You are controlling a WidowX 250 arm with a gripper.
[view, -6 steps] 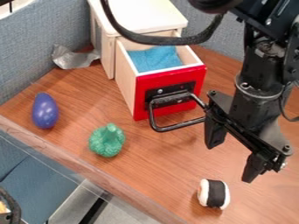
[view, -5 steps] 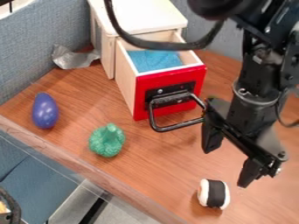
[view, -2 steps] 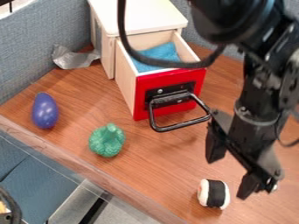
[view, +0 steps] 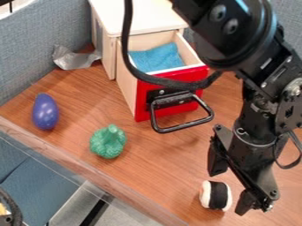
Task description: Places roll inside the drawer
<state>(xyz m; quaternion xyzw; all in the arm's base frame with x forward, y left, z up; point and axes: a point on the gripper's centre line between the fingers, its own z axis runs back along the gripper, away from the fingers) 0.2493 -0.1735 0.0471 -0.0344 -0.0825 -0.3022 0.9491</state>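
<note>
Camera view: your claw (view: pixel 229 192) is at lower right, fingers spread apart, one nearer the drawer, the other nearer the bottom edge. Roll (view: pixel 219 196), white with a black band, lies on the surface (view: pixel 156 176), near the fingertips; can't tell if they touch it. It's outside the drawer (view: pixel 141 97), on your handle side. Drawer is pulled open from the pale wooden cabinet (view: pixel 138 16), red front, black handle (view: pixel 183 126), blue cloth (view: pixel 156 58) inside. Your arm's black cable (view: pixel 126 39) loops across the view over the drawer front. Green broccoli-like piece (view: pixel 108 141) sits between the drawer and the near edge, purple egg-shaped piece (view: pixel 45 112) farther left. Crumpled silvery piece (view: pixel 73 58) is beside the cabinet.
</note>
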